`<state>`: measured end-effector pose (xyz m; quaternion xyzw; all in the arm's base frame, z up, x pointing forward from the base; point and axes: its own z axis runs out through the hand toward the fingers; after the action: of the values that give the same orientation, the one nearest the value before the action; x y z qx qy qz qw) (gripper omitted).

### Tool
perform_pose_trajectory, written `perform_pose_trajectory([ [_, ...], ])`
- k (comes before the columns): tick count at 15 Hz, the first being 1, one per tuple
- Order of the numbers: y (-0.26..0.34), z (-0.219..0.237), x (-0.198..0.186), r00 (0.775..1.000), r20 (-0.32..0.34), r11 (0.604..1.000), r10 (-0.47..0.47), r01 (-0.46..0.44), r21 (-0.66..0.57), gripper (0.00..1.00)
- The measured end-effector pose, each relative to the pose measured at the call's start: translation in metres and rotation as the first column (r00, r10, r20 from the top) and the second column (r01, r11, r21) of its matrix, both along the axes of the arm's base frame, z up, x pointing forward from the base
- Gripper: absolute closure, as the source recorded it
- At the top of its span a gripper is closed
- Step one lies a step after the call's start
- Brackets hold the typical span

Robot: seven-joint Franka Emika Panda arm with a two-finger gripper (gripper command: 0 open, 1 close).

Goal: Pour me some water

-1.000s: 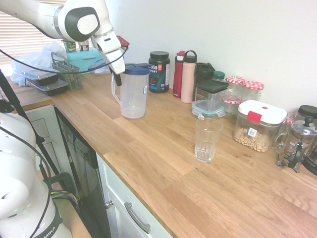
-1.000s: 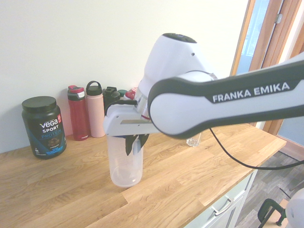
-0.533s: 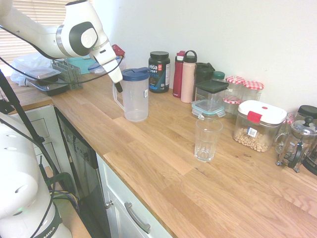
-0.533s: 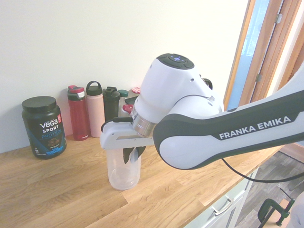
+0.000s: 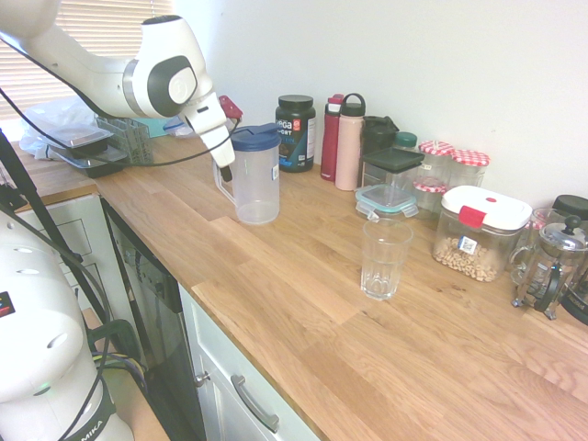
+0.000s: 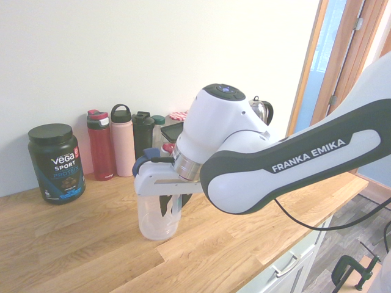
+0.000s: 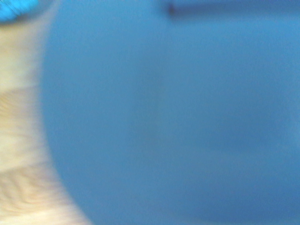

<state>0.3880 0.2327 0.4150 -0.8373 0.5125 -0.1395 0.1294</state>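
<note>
Jug (image 5: 256, 175), clear plastic with a blue lid (image 5: 254, 137), stands upright on the wooden counter (image 5: 303, 303). It looks empty or nearly so; water level not readable. Gripper (image 5: 224, 165) sits at the jug's handle side, at 9 o'clock of the jug in the first exterior view, with dark fingers (image 6: 171, 204) hanging down against the handle. Jaws appear closed around the handle, though the contact itself is partly hidden by the gripper body.

Glass (image 5: 385, 258) stands upright, apart from the jug, at about 4 o'clock of it, toward the counter's front. Looks empty.

Along the wall, at 12 to 3 o'clock of the jug: black tub (image 5: 295, 132), red bottle (image 5: 331, 137), pink bottle (image 5: 349, 141), then a lidded box (image 5: 481, 232) with beige contents. A French press (image 5: 551, 266) is at the far 3 o'clock end.

Wrist view: blurred, filled almost wholly by the blue lid (image 7: 178, 117), with a strip of pale counter beside it.
</note>
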Motion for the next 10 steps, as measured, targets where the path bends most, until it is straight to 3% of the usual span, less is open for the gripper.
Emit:
perform_pose_trajectory([
  [5, 0.0, 0.002, -0.02, 1.0, -0.016, 1.0, 0.023, -0.023, -0.005, 0.0],
  [10, -0.005, 0.045, -0.056, 0.998, -0.03, 0.997, 0.046, -0.048, -0.063, 0.0],
])
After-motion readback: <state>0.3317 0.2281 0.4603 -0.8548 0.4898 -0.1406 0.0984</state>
